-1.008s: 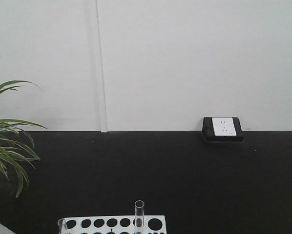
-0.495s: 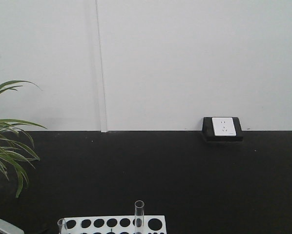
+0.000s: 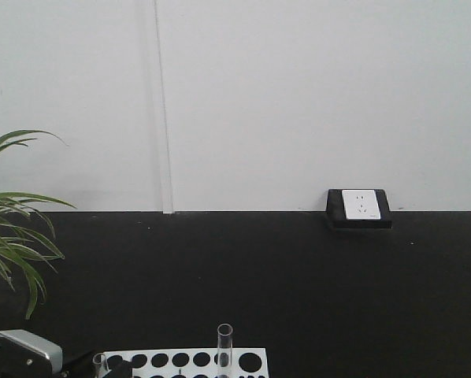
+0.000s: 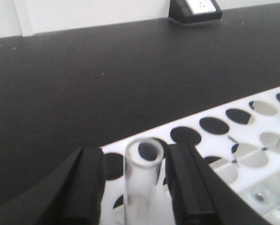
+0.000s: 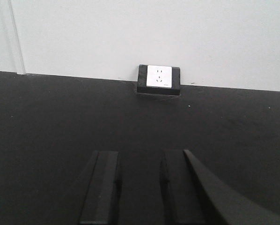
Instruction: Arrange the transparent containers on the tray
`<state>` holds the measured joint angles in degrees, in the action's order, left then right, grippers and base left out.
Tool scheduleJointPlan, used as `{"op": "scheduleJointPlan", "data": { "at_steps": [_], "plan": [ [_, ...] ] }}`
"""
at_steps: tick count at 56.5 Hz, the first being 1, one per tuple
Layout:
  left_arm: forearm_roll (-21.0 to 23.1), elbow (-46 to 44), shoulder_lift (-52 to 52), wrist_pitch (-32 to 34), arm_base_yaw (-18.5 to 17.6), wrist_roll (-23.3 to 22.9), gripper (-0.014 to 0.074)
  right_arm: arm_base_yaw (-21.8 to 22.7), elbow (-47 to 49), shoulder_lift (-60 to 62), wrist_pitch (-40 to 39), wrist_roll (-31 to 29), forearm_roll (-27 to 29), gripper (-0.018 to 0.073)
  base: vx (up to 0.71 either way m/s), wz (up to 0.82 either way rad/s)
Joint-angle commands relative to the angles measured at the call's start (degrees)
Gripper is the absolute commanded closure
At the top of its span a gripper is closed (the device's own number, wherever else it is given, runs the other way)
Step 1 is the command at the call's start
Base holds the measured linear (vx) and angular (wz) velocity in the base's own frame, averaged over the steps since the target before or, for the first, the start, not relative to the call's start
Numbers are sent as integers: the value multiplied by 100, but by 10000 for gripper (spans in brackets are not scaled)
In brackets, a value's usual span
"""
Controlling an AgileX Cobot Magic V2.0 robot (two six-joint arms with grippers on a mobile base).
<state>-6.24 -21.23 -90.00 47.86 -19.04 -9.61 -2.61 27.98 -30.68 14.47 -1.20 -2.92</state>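
A glass tube (image 4: pixel 141 187) stands upright in an end hole of the white rack (image 4: pixel 252 136), low in the left wrist view. The left gripper (image 4: pixel 136 154) has its jaws apart, one on either side of it. A second tube (image 3: pixel 224 346) stands in the rack at bottom centre of the front view. The right gripper (image 5: pixel 139 159) hangs over the black counter (image 5: pixel 46 117), jaws apart.

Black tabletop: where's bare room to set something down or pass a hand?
Bare: the tabletop between the white rack and the wall socket, and right of the rack. Crowded: the rack's left end, where the left pincer straddles a test tube, with the plant nearby.
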Motion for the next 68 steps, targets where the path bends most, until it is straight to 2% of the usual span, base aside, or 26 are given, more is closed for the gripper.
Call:
{"op": "scheduleJointPlan", "data": {
  "at_steps": [1, 14, 33, 48, 57, 68],
  "plan": [
    [76, -134, 62, 435, -39, -26, 163, 15, 192, -48, -441, -32, -38, 241, 0, 0],
    [76, -134, 13, 559, -39, -26, 211, 15, 192, -48, -441, -32, -38, 241, 0, 0],
    [71, -134, 13, 572, -39, -26, 392, 15, 192, -48, -442, -25, -24, 242, 0, 0],
    [64, -216, 412, 508, -39, -26, 463, 15, 192, -48, -442, -25, -24, 242, 0, 0],
    [64, -505, 966, 61, -39, -26, 461, 15, 192, -48, -442, -25, -24, 242, 0, 0],
    [57, -1008, 1833, -875, -39, -26, 461, 15, 192, -48, -502, -25, -24, 242, 0, 0]
  ]
}}
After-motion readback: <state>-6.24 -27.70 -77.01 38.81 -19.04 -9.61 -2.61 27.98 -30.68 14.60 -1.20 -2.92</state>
